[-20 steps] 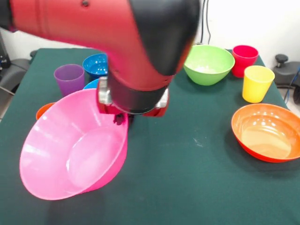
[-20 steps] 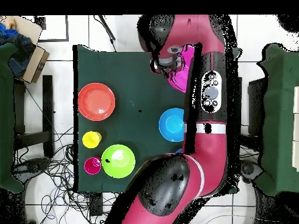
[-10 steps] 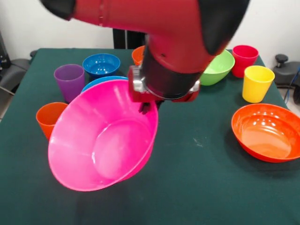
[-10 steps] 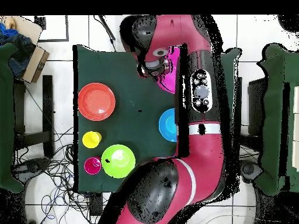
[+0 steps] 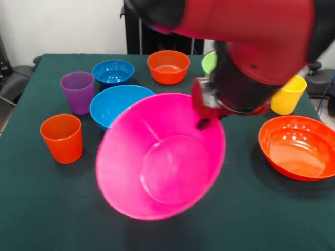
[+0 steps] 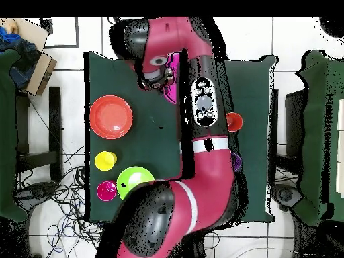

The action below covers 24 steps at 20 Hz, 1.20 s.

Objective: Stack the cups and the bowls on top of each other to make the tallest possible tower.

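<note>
- Fingers pinched on the far-right rim of the large pink bowl; only a dark fingertip shows below the red wrist, so one finger looks to be inside the wall and one outside, though I cannot confirm the outer one.
- Gripper hangs from the arm, which fills the top right of the front view.
- Pink bowl is tilted steeply, mouth facing the near side, over the table centre. Whether its lower edge touches the cloth I cannot tell.
- Left of it: orange cup nearest, purple cup farther back, mid-size blue bowl just behind the pink rim, small blue bowl at the far side.
- Small orange bowl at far centre; green bowl mostly hidden behind the arm.
- Right: yellow cup partly behind the wrist, wide orange bowl near the right edge.
- Overhead view: arm covers less than half of the table; red-orange bowl, yellow cup and red cup are clear of it, green bowl is partly covered.
- Handling judgement: thin glossy plastic, light, stiff, slippery. A single-point rim grip lets the bowl swing and twist; slip risk is highest during fast moves.
- Rim is the only practical hold on a bowl this wide.
- As the widest piece, it probably suits the base of the tower.
</note>
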Available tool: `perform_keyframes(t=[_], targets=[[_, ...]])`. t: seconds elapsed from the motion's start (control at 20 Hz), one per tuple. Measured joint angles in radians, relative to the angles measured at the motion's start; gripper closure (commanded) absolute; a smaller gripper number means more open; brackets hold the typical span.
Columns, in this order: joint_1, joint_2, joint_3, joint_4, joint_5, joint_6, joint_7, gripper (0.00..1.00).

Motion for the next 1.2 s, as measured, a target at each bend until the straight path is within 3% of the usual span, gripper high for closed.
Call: perform_keyframes(t=[0.4, 1.2], targets=[[0.088, 0.071, 0.023, -0.143, -0.011, 0.001, 0.0, 1.0], [0.039, 0.144, 0.023, -0.214, 0.004, 0.0, 0.0, 1.0]])
